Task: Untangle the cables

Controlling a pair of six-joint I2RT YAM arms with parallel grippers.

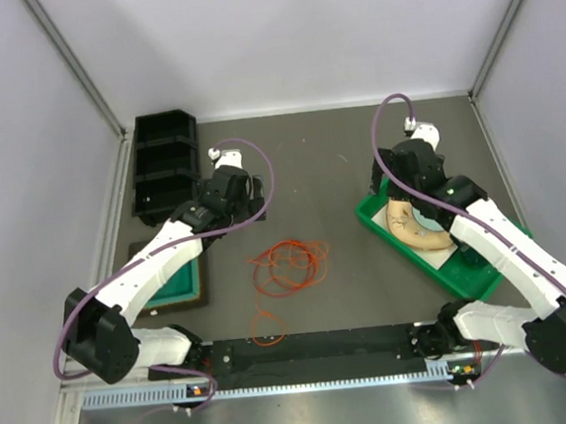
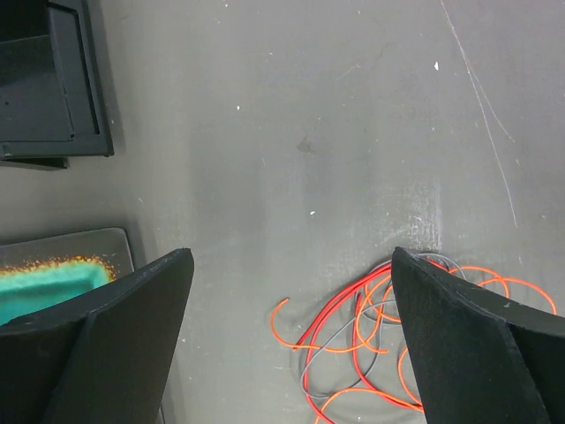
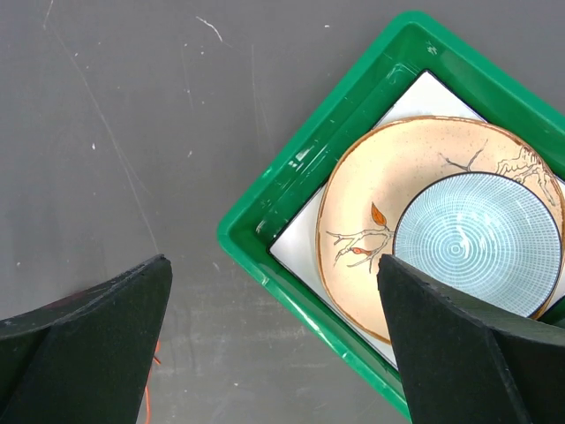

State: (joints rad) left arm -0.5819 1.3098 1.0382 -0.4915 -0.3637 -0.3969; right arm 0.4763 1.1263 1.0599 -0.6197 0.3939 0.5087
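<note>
The cables (image 1: 286, 268) lie in a tangled heap of orange-red loops with one thin grey cord on the table's middle, a loose loop (image 1: 267, 329) trailing toward the front. In the left wrist view the cables (image 2: 371, 331) lie below and right of centre. My left gripper (image 2: 291, 265) is open and empty, hovering above the table just behind and left of the heap; it also shows in the top view (image 1: 247, 193). My right gripper (image 3: 274, 265) is open and empty above the green tray's corner, far right of the cables.
A green tray (image 1: 467, 273) holds a beige plate (image 3: 397, 194) and a blue bowl (image 3: 477, 240). A black compartment bin (image 1: 166, 163) stands at the back left. A teal dish with a dark rim (image 1: 182, 280) lies at the left.
</note>
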